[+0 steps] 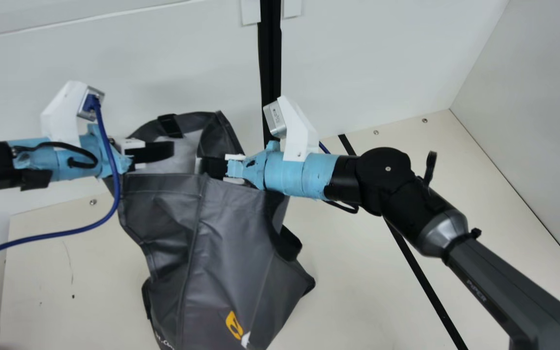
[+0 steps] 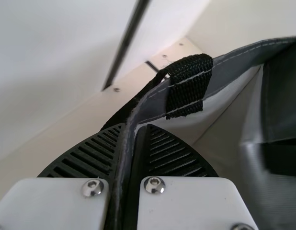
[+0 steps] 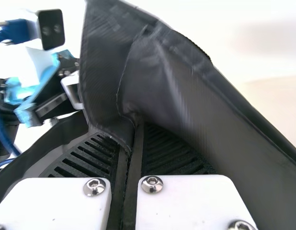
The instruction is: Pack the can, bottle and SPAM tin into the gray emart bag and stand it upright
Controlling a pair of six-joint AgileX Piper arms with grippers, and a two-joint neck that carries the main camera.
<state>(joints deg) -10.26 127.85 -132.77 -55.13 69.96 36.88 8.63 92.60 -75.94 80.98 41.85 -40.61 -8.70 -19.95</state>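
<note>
The gray emart bag (image 1: 221,233) stands mouth up and creased, leaning a little. At the left of its mouth, my left gripper (image 1: 161,151) is closed on the bag. My right gripper (image 1: 212,166) grips it at the mouth's right side. In the left wrist view, the left gripper (image 2: 134,128) pinches the rim of the bag (image 2: 224,76) beside a black strap (image 2: 188,86). The right wrist view has the right gripper (image 3: 138,125) shut on a fold of the bag (image 3: 186,96). The bottom of the bag's inside is hidden.
A white wall (image 1: 367,63) rises behind the bag, with a black vertical strip (image 1: 271,63) on it. A black line (image 1: 421,277) crosses the cream table (image 1: 358,282) to the right. A blue cable (image 1: 66,234) loops left of the bag.
</note>
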